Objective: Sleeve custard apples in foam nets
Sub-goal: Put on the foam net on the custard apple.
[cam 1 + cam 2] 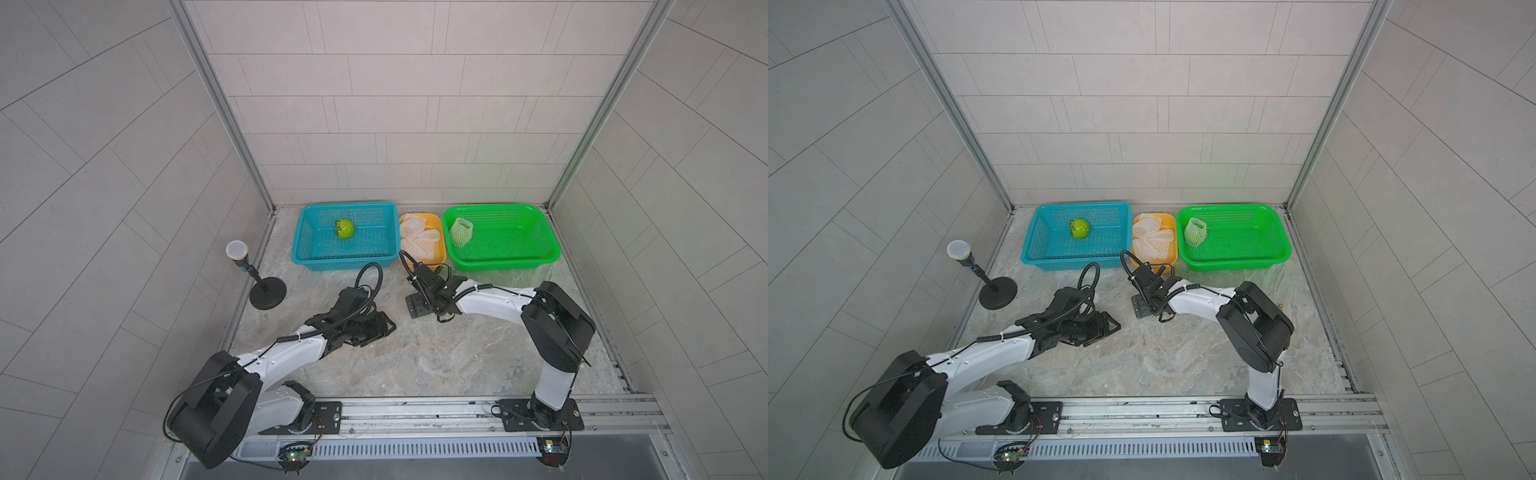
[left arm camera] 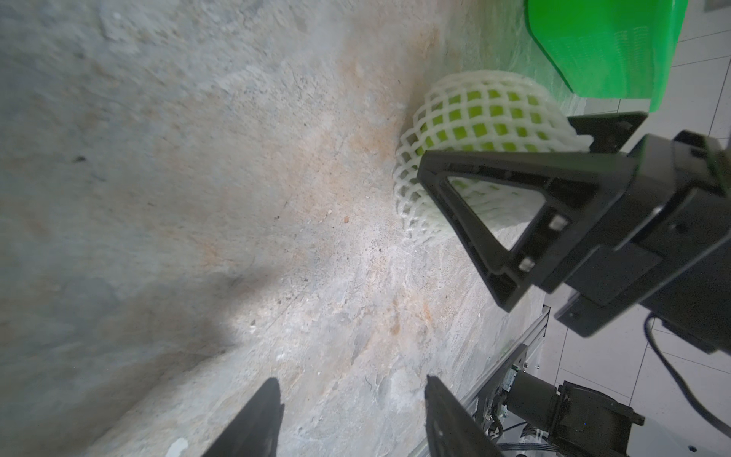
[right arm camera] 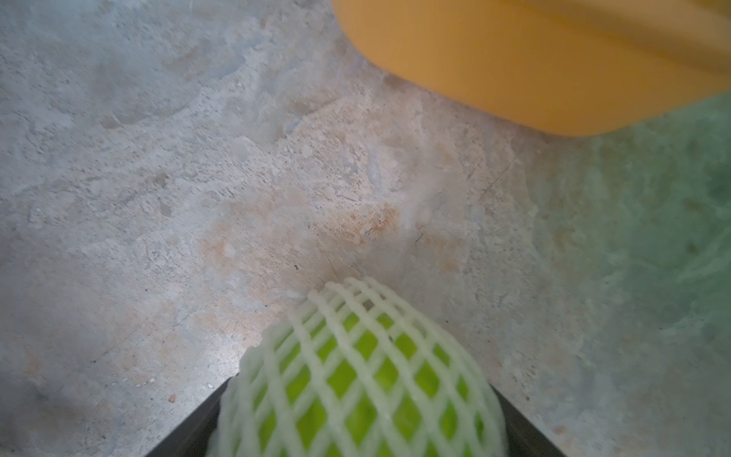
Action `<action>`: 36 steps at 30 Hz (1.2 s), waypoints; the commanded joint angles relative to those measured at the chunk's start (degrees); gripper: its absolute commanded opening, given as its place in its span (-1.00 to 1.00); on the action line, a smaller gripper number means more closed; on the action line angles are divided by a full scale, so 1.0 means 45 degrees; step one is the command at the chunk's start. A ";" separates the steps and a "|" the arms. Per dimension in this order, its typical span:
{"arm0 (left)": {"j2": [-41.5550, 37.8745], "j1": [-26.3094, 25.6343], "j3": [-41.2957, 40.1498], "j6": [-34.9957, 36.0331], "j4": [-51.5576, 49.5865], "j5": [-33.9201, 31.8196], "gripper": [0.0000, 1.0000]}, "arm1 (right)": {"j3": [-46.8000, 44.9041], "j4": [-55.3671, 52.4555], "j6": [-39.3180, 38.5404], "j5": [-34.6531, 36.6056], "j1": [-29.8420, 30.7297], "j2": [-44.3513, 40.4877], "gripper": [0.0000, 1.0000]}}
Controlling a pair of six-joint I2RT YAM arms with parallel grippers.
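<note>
Gripping a netted custard apple [image 2: 474, 114], the right claw [image 2: 500, 144] has one finger on each side of it; the fruit's net touches the worktop [image 2: 237, 198], just in front of the yellow tray [image 3: 514, 59].

Only the wrist views show this well. In the right wrist view the netted custard apple [image 3: 356, 376] fills the gap between the two black fingers; in the left wrist view you see the same grip from the side. In both top views the arm hides nearly all of that fruit (only a small patch [image 1: 426, 320] peeks out under the claw).

The left claw [image 1: 376, 332] is open and holds nothing; its two fingers [image 2: 253, 423] stand apart over bare worktop, low down and pointing at the right claw.

The top views show what the wrist views miss: a bare custard apple [image 1: 345, 228] lies in the blue basket [image 1: 345, 206]; loose foam nets [image 1: 417, 239] are piled in the yellow tray between the two baskets; another netted apple [image 1: 462, 230] sits in the green basket [image 1: 498, 208]; a microphone on a stand [image 1: 237, 251] stands off to the left, well apart from the baskets.
</note>
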 commanded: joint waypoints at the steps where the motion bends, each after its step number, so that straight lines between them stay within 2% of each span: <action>1: 0.0071 0.0043 0.0150 0.0022 0.0126 0.0109 0.23 | -0.0367 -0.0499 -0.0133 -0.0037 -0.0033 0.0408 0.77; 5: 0.0079 0.0045 0.0188 0.0041 0.0107 0.0085 0.23 | -0.0298 -0.0538 -0.0190 -0.0162 -0.0033 0.0469 0.76; 13: 0.0162 0.0081 0.0282 0.0100 0.0029 0.0089 0.22 | -0.0483 -0.0430 -0.0288 -0.0432 -0.0033 0.0217 0.64; 23: 0.0130 0.0082 0.0151 0.0003 0.0122 0.0085 0.22 | -0.0863 -0.0286 -0.0538 -0.0765 -0.0053 0.0164 0.78; 31: 0.0021 0.0118 0.0072 -0.0066 0.0147 0.0070 0.22 | -0.0997 -0.0091 -0.0504 -0.0706 -0.0063 0.0082 0.68; 36: 0.0016 0.0127 0.0072 -0.0076 0.0146 0.0061 0.22 | -0.0988 -0.0128 -0.0621 -0.0797 -0.0062 0.0000 0.68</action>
